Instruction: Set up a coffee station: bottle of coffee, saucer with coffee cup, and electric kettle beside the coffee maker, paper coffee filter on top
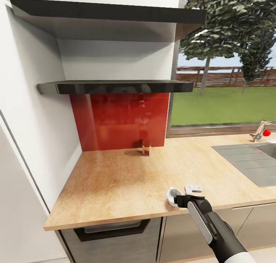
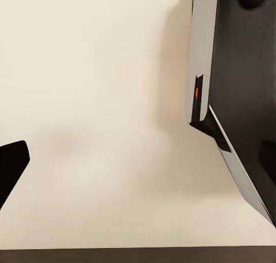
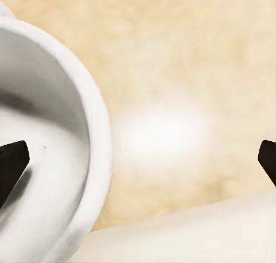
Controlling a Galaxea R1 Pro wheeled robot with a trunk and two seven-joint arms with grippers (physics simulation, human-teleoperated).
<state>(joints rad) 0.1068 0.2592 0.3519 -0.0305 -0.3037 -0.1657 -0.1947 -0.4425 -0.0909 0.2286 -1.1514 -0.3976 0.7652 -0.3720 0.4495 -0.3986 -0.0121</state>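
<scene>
A white coffee cup (image 1: 172,196) sits on the wooden countertop (image 1: 126,182) close to its front edge, right of centre. My right gripper (image 1: 183,196) is at the cup and open. In the right wrist view the cup (image 3: 52,159) lies under one dark fingertip (image 3: 11,171), while the other fingertip (image 3: 268,159) stands far off over bare counter. A small clear bottle (image 1: 146,147) stands upright against the red backsplash. In the left wrist view my left gripper (image 2: 138,165) hangs open over a plain cream surface, nothing between its fingers.
Two dark shelves, lower (image 1: 115,87) and upper (image 1: 107,13), hang above the backsplash. A steel sink (image 1: 249,159) with a tap (image 1: 260,130) is set into the counter at the right. A white wall (image 1: 34,140) bounds the counter's left side.
</scene>
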